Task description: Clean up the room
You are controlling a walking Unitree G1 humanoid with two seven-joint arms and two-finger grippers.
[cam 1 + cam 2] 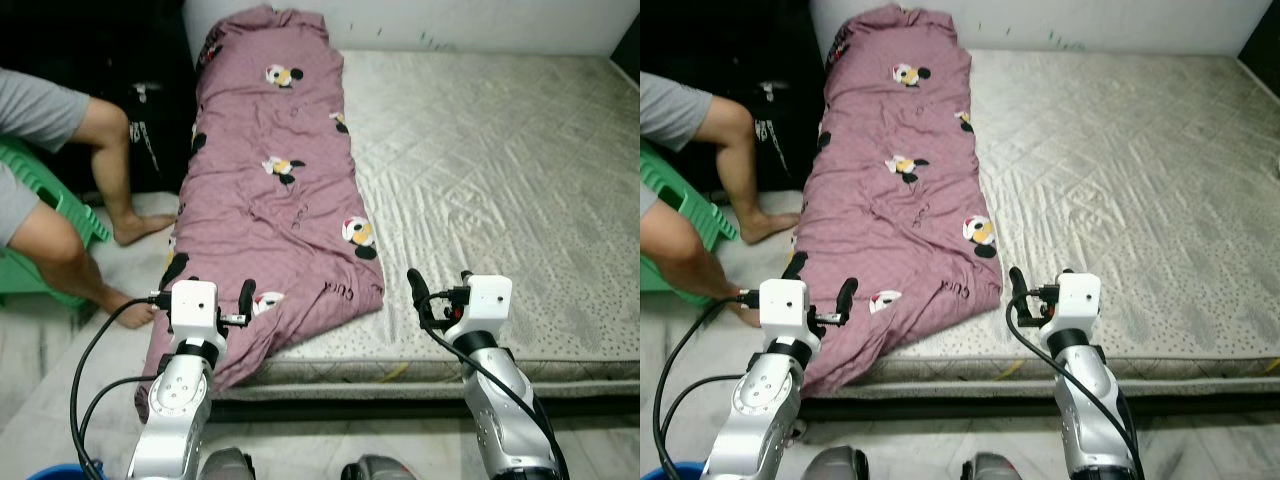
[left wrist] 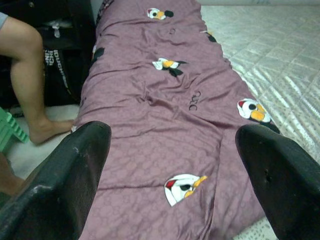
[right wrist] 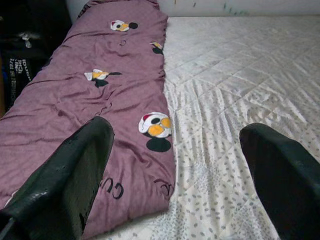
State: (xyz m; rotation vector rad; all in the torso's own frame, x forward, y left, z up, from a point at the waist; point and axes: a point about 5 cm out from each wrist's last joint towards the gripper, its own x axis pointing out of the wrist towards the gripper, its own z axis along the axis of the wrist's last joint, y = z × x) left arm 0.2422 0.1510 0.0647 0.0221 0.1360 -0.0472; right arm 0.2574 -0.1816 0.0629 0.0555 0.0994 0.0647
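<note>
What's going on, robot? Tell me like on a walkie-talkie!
Left pincer open, over purple blanket edge. Right pincer open above bare mattress. Blanket lies long, corner hanging off. Person's legs close on left.

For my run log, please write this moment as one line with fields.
scene: purple blanket along mattress left side | left pincer: open, facing blanket | right pincer: open, at blanket edge | person: seated left

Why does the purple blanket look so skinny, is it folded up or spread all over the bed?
Folded. The blanket lies as a long strip along the mattress's left side, its near end drooping over the edge.
</note>
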